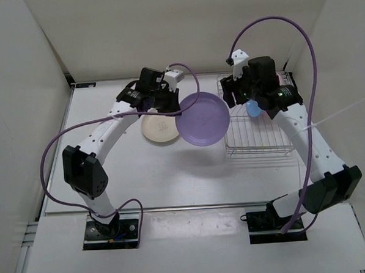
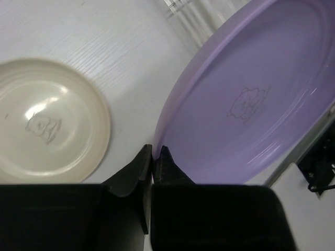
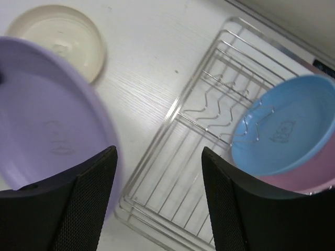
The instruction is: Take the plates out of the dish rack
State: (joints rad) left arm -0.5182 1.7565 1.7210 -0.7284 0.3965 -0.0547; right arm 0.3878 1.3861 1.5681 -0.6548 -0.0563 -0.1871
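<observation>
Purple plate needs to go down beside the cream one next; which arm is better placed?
Left. The left hand grips the rim of the purple plate, and the cream plate lies on the table just beside it. The right hand is open, over the rack.

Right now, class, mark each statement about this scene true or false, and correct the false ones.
1. The cream plate lies on the table, outside the dish rack. True.
2. The right claw is clamped on a plate. False: it stands open and holds nothing.
3. The left claw is shut on the rim of the purple plate. True.
4. The dish rack has no plates in it. False: the blue plate and the pink plate are in it.
</observation>
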